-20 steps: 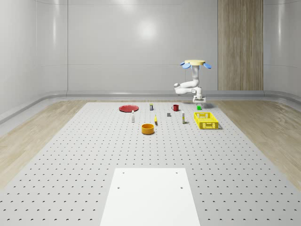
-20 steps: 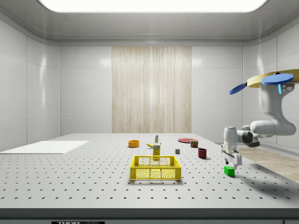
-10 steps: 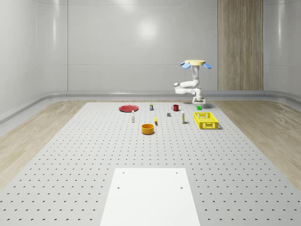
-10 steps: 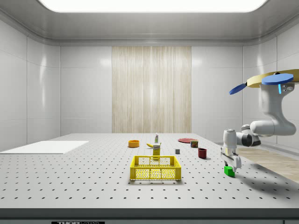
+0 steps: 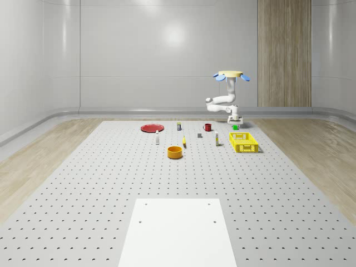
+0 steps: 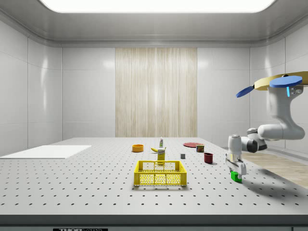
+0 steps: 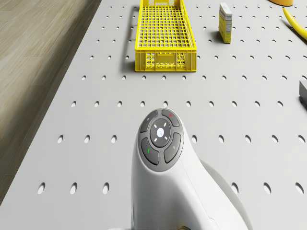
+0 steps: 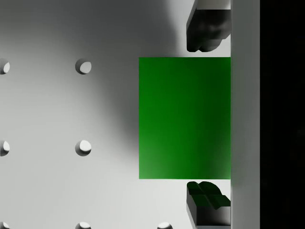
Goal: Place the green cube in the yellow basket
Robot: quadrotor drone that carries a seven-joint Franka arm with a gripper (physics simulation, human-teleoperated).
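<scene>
The green cube lies on the perforated table, a little behind the yellow basket in the whole-scene view and off to the basket's right in the side view. My gripper points straight down and is open. One of its fingers stands on each side of the cube, close to its faces. In the side view the gripper sits low over the cube. The drone hovers above this spot, with the arm bent down from it. The basket holds nothing.
A red mug, a small box, a banana and a grey block stand near the basket. Further off are an orange bowl, a red plate and a white panel. The table's edge runs close beside the cube.
The gripper has come down from above the cube until its fingers straddle it. The cube and the drone have stayed in place.
</scene>
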